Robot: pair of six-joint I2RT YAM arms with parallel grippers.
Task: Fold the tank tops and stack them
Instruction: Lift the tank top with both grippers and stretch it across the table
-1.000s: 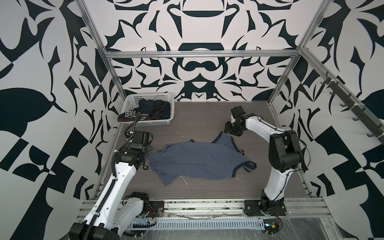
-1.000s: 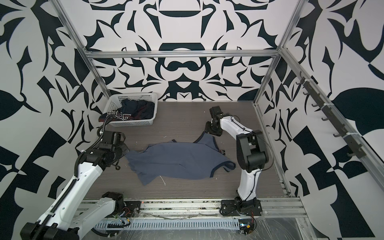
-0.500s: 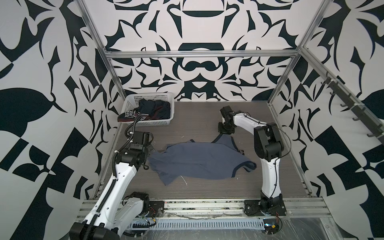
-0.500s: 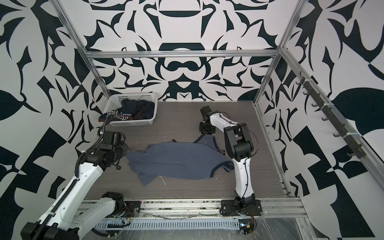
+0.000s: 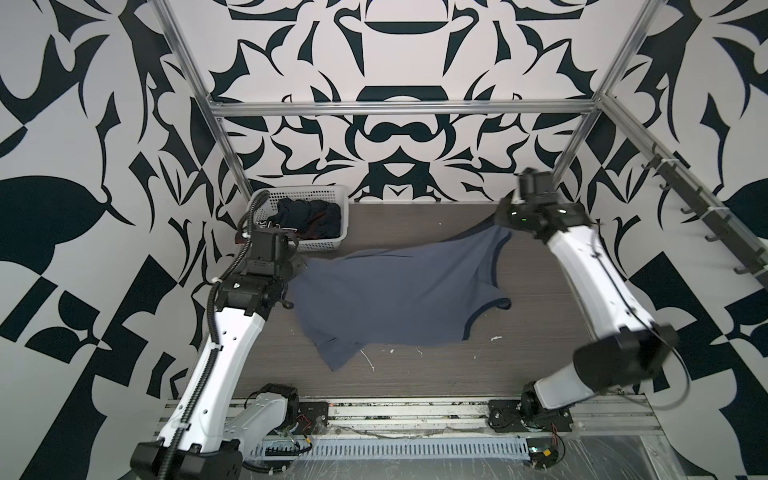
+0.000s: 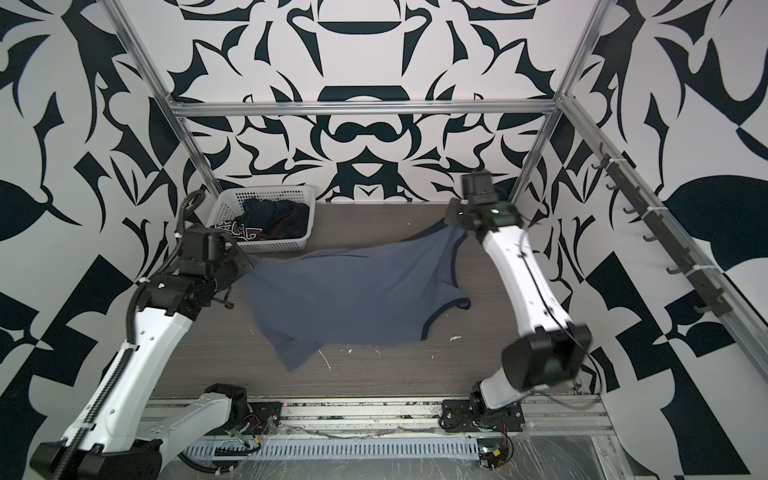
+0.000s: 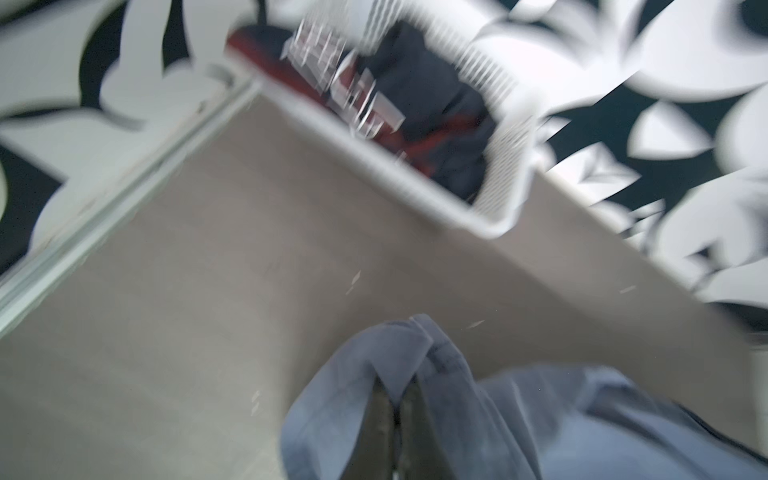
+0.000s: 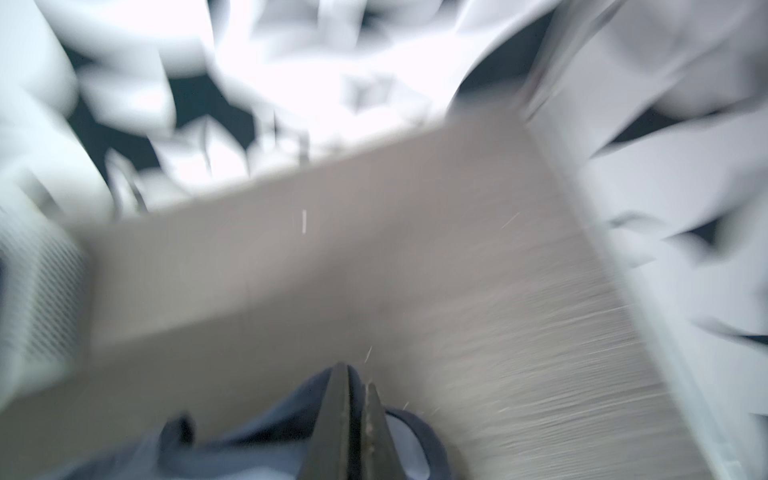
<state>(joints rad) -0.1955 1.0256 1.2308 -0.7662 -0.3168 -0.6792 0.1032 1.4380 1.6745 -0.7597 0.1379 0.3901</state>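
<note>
Fingers (image 7: 380, 428) on the left gripper (image 7: 397, 395) are pinched tight on a bunched corner of the grey-blue top (image 5: 395, 291), right next to the basket (image 5: 303, 191). The right gripper (image 8: 355, 382) is way across from the basket, its fingers (image 8: 332, 428) clamped on a strap end. The top hangs stretched between them, with its lower edge dragging on the table (image 5: 415, 374). The navy top (image 5: 316, 216) sits inside the basket. Looks like the spread-it-out step before folding. I'd guess next is lowering both ends together, kept taut, since the corner farthest from the basket looks crumpled.

One tank top (image 5: 395, 299) is slate grey-blue with navy trim, the basket (image 5: 324, 246) white, the walls (image 5: 395, 62) black-and-white patterned.
</note>
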